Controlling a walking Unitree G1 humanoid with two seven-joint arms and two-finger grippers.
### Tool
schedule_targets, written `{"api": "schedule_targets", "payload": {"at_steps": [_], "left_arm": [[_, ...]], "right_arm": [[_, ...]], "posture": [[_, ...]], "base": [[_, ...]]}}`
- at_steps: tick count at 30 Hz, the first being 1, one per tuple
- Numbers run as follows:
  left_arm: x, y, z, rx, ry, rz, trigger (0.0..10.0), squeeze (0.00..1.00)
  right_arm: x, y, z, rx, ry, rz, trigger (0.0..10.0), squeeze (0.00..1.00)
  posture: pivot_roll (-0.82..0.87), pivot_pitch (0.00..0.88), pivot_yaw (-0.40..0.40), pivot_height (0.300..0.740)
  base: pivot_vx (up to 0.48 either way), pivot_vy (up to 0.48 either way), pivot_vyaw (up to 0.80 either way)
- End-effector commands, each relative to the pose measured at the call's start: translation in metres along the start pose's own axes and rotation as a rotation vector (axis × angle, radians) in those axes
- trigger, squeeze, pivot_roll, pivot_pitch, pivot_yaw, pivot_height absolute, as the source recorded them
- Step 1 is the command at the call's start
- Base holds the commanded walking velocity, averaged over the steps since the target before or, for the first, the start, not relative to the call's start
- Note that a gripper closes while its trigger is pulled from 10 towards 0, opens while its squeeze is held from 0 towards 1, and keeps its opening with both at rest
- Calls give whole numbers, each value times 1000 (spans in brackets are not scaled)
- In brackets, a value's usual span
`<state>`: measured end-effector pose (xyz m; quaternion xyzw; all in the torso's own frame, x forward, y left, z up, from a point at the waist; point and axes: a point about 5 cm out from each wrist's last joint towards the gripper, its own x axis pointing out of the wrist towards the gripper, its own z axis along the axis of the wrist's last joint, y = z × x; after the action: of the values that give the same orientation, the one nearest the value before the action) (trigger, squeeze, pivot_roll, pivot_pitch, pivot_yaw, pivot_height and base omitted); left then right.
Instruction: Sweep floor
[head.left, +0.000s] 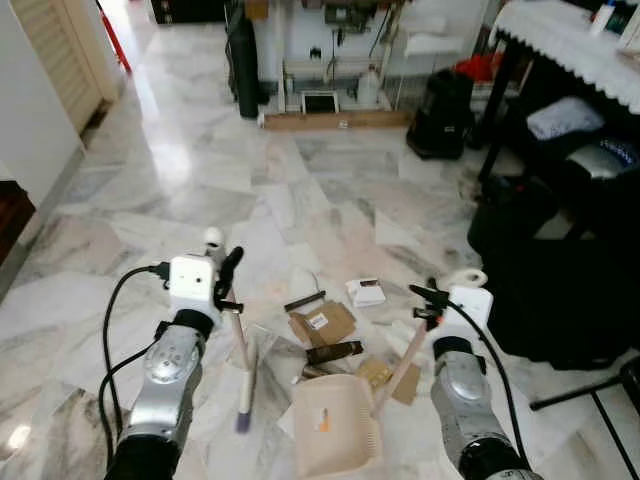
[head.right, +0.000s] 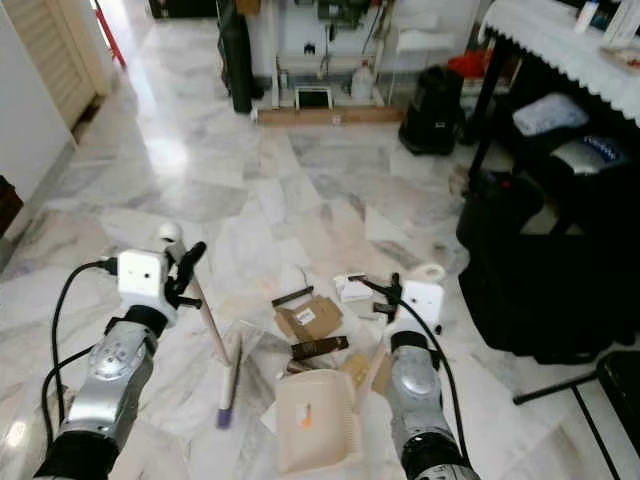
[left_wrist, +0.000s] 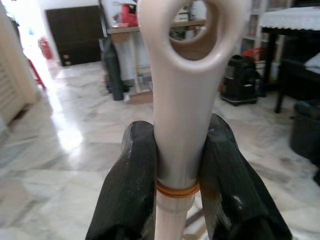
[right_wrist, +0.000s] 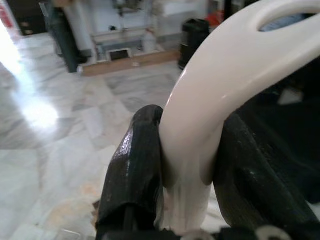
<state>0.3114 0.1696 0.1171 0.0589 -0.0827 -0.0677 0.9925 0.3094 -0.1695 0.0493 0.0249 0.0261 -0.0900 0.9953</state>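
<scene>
1. Floor (head.left: 200, 170) of pale veined marble runs from the robot out to the far wall; litter lies on it between the two arms, near the robot.
2. Left gripper (left_wrist: 172, 165) is clamped on the cream handle of a broom (head.left: 238, 345); the wrist view shows both black fingers (left_wrist: 127, 185) pressed against the handle just below its hanging loop.
3. The broom's shaft slants down and toward the robot, ending in a purple-tipped head resting on the floor near the left arm.
4. Right gripper (right_wrist: 187, 165) is closed on the curved cream handle of a dustpan (head.left: 335, 425); both fingers bear on the handle in the wrist view.
5. The dustpan's tray sits on the floor between the arms, nearer the robot than most of the litter, with a small orange mark inside it.
6. Litter: brown cardboard pieces (head.left: 322, 323), a dark strip (head.left: 333, 352) just nearer than these, a small white box (head.left: 366, 292) to the right, and white scraps around them.
7. A large black bag (head.left: 560, 280) stands to the right, under a table with a white lace cloth (head.left: 575, 40).
8. A black bin (head.left: 440, 112) stands far right, and a tall dark object (head.left: 243, 65) stands by the far wall.
</scene>
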Motion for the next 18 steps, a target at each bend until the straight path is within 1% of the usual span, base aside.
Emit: {"api": "schedule_targets", "payload": {"at_steps": [1,14,16,18], "left_arm": [[1,5,8,12,-36,8,10000,0],[-1,5,7,17,-31,4,10000,0],[-1,4,7,14,-32,-6,10000,0],[-2,3,7,11,-32,-10,10000,0]], "right_arm": [[4,7,10,1,-44,18,10000,0],[3,-4,11,-26,-54,-15,10000,0],[2,-9,13,-56,-79,-37,10000,0],[1,-12,14,-61,-88,-53,10000,0]], "posture": [[67,20,-1,740],[68,9,1,740],[68,4,2,740],[67,1,2,740]], "base": [[259,0,0],[260,0,0],[0,0,0],[0,0,0]]}}
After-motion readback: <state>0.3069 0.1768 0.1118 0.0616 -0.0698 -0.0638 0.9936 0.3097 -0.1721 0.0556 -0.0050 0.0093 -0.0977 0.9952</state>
